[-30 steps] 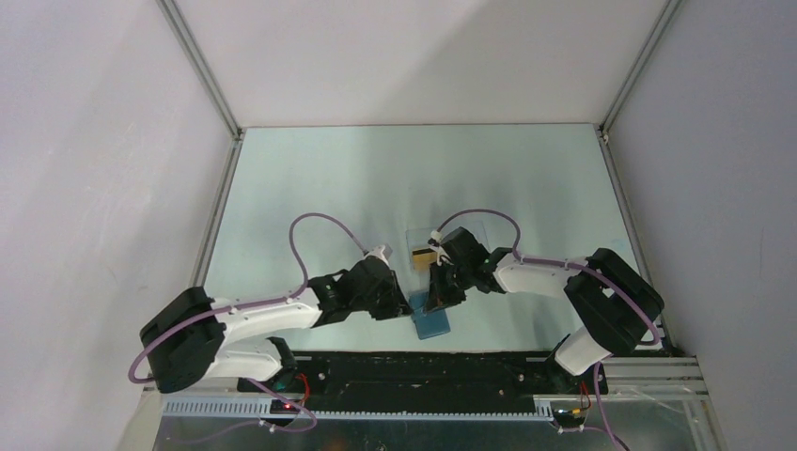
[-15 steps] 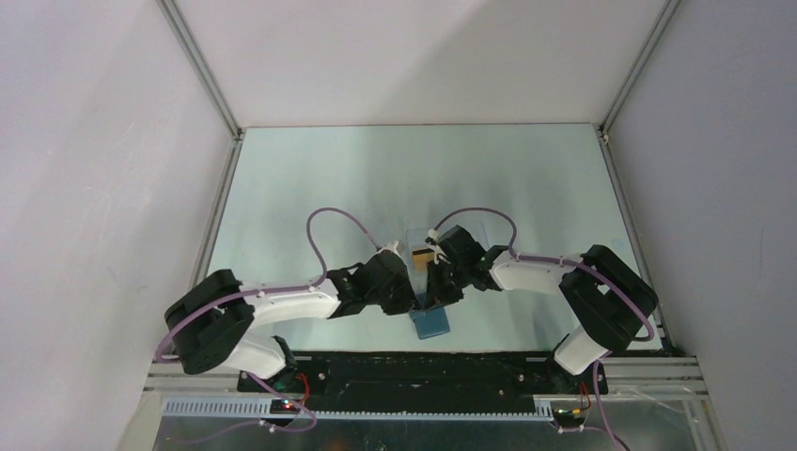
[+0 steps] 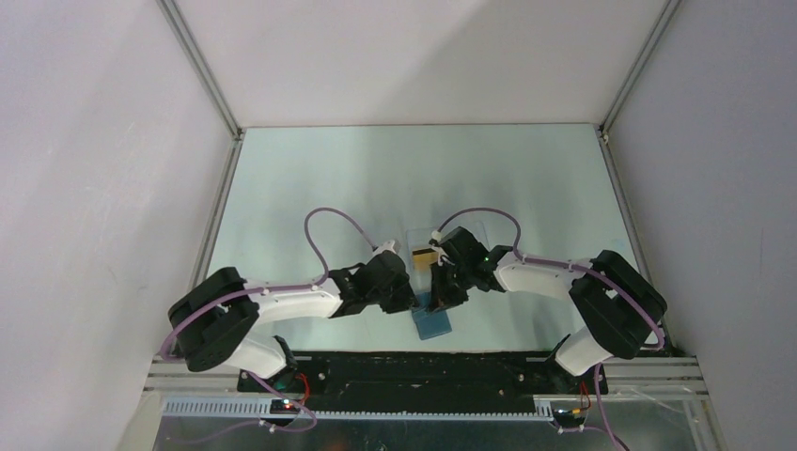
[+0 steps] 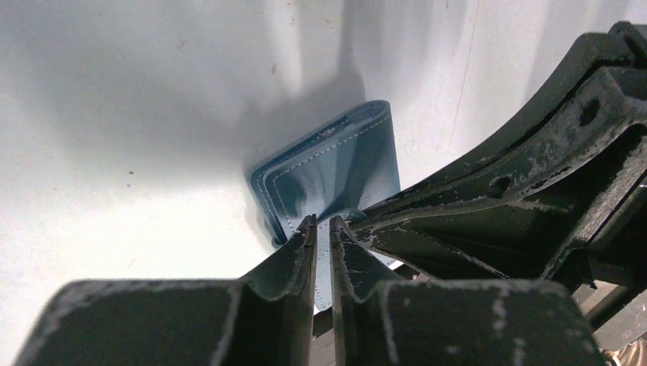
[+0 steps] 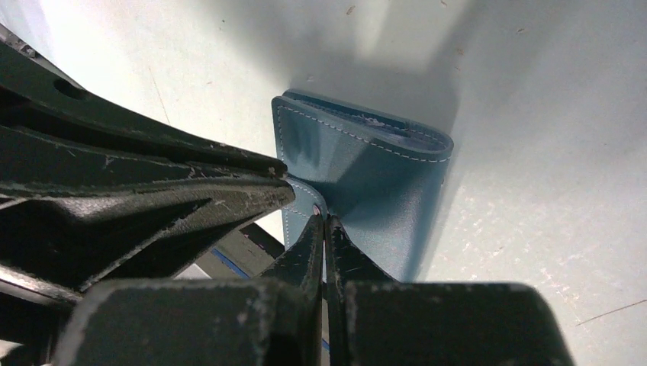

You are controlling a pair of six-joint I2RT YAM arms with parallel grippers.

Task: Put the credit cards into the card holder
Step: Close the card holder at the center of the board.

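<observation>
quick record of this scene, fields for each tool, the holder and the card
card holder: blue, one flap lifted at its edge
left tool: at that flap, not yet pinching it
right tool: shut on the same flap, beside the left tool
credit card: orange-gold, beyond the holder, not inside it

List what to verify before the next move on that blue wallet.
1. Right gripper clamped on the flap of the card holder: ok.
2. Left gripper holding the same flap: not ok, a gap still shows between its fingers.
3. Card holder open enough to take a card: not ok, only one flap is lifted at its edge.
4. Card holder resting on the table: ok.
5. Credit card in a gripper: not ok, it lies beyond both grippers.
6. Further cards present: cannot tell.
</observation>
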